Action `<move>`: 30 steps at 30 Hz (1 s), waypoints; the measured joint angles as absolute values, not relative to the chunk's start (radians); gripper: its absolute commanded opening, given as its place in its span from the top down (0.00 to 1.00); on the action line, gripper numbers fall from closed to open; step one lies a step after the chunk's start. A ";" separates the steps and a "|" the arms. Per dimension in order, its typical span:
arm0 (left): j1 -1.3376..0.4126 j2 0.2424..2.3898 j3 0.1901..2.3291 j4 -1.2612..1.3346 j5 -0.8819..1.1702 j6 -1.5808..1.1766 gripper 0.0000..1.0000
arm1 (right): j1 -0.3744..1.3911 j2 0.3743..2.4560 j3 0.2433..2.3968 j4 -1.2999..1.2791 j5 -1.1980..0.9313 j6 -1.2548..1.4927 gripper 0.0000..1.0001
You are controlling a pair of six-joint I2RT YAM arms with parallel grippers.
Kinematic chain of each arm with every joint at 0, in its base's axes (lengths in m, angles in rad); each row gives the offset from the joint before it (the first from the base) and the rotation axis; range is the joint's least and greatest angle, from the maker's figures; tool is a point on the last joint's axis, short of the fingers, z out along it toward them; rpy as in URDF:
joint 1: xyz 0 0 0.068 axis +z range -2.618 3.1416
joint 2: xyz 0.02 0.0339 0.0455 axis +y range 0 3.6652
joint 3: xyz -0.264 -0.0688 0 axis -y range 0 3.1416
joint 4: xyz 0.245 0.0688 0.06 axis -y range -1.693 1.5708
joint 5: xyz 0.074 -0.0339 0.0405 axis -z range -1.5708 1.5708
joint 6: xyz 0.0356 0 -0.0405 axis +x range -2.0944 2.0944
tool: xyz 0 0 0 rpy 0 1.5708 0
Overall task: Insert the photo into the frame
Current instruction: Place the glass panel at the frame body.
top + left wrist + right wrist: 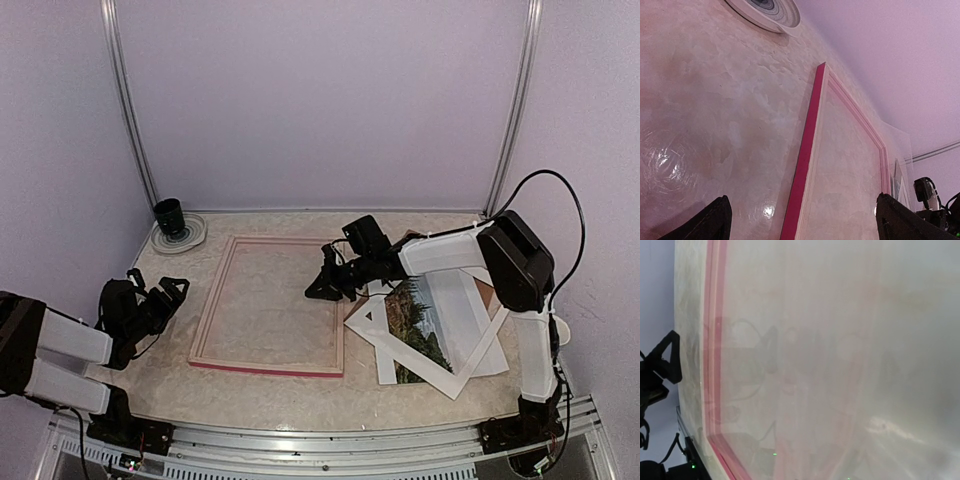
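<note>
Right pincer point(318, 290) pressed together over thin pink-red rectangular frame point(262, 366), paper landscape photo point(422, 325) to its right, left pincer point(171, 296) spread

Hot pink-red frame point(265, 368) on a blotchy beige marbled table point(300, 402), white mat point(462, 300), dark-green-and-blue photo point(425, 322), grey-ringed white plate point(193, 238), black cup point(169, 217).

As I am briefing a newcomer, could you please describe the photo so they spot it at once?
Look just right of the large pink-red frame on the table. The photo lies there, partly under a tilted white mat border; it alone shows dark green trees.
</note>
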State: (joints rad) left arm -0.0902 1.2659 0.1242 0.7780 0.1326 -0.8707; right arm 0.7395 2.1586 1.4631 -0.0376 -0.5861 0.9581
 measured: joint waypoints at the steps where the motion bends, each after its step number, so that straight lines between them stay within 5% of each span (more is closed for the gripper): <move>1: -0.090 1.266 0.124 0.778 0.133 -0.871 0.01 | 0.740 2.159 1.463 -0.039 -0.586 0.958 1.00; 30: -0.090 1.266 0.124 0.778 0.133 -0.870 0.01 | 0.739 2.159 1.456 -0.051 -0.577 0.941 1.00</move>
